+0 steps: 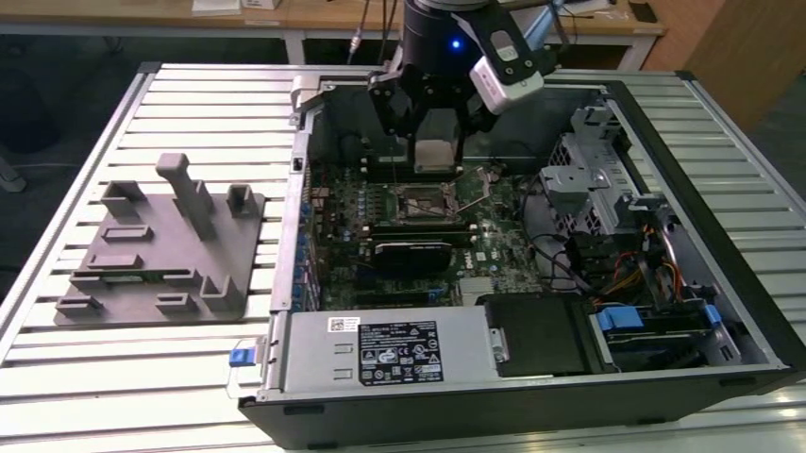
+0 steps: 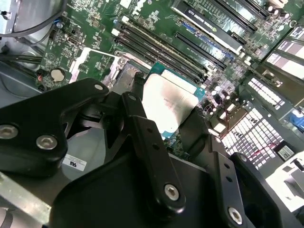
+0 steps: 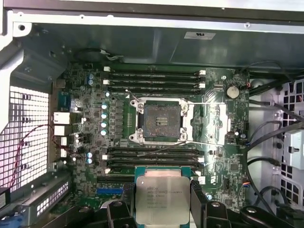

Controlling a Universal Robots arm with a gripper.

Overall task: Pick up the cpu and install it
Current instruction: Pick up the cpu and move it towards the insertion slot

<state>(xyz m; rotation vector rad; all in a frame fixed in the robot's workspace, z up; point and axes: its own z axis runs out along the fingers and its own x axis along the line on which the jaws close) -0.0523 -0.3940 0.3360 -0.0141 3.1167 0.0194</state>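
One cpu (image 3: pixel 162 199), one end effector (image 3: pixel 161 205), one computer case (image 1: pixel 504 408), one motherboard (image 3: pixel 216 164), one socket (image 3: pixel 161 121), one grey fixture tray (image 1: pixel 151 276)

The cpu (image 3: pixel 162 199) is showing a smooth silver-grey metal top. The fingers (image 2: pixel 147 142) of the gripper (image 1: pixel 432 156) are looking matt black. The motherboard (image 3: pixel 118 118) is gleaming glossy green. The tray (image 1: pixel 158 245) is looking like matt grey plastic; the table (image 1: pixel 75 368) is showing ribbed, pale metal.
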